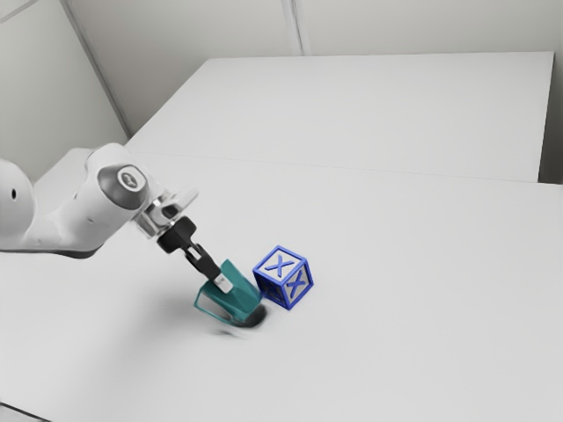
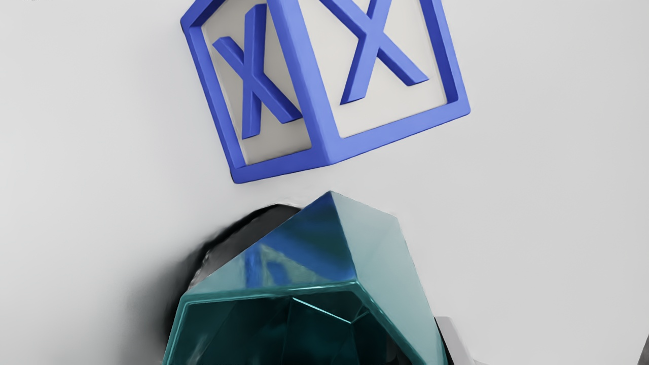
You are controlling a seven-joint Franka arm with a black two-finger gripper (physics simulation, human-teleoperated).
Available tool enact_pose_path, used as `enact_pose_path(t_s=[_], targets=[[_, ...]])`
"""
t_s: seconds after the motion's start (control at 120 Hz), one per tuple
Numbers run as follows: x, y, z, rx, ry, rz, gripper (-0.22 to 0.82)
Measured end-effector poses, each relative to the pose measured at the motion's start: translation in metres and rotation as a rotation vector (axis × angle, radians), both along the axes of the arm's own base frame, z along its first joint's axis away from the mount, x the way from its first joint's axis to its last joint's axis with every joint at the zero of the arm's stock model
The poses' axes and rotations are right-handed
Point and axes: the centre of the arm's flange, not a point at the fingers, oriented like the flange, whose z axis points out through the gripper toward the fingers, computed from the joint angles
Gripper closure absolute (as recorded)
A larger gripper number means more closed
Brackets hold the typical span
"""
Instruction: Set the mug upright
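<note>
mug aslant: my jaws (image 1: 223, 282) pinch the teal mug (image 1: 238, 301), tilted above the surface (image 1: 396, 264) beside the blue-edged block (image 1: 283, 277). the grip looks made (a fair start); straightening, setting down and letting go seem left.

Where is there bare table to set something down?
Bare: the table from the block to the exterior view's right edge, and from the block toward the far edge. Crowded: around the mug, block and gripper close.
</note>
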Motion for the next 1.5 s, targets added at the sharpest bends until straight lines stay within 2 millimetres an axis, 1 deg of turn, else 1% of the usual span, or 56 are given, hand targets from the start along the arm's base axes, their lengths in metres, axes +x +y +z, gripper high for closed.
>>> enact_pose_path(t_s=[0.117, 0.208, 0.325, 0.408, 0.667, 1.0, 1.033, 1.192, 1.283, 1.358, 1.433, 1.5], targets=[[0.010, 0.000, 0.017, 0.219, -0.076, -0.082, 0.78], [0.015, -0.005, 0.028, 0.336, -0.125, -0.114, 0.78], [0.020, -0.012, 0.033, 0.447, -0.163, -0.139, 0.78], [0.023, -0.015, 0.032, 0.502, -0.174, -0.145, 0.78], [0.026, -0.010, 0.021, 0.588, -0.167, -0.083, 0.78], [0.027, -0.019, 0.014, 0.616, -0.150, -0.014, 0.78], [0.027, -0.020, 0.014, 0.616, -0.147, -0.007, 0.74], [0.026, -0.020, 0.015, 0.614, -0.138, 0.021, 0.39], [0.026, -0.020, 0.021, 0.619, -0.145, 0.036, 0.26], [0.026, -0.025, 0.039, 0.632, -0.170, 0.041, 0.18], [0.030, -0.037, 0.067, 0.642, -0.206, 0.036, 0.13], [0.035, -0.043, 0.093, 0.645, -0.231, 0.041, 0.09]])
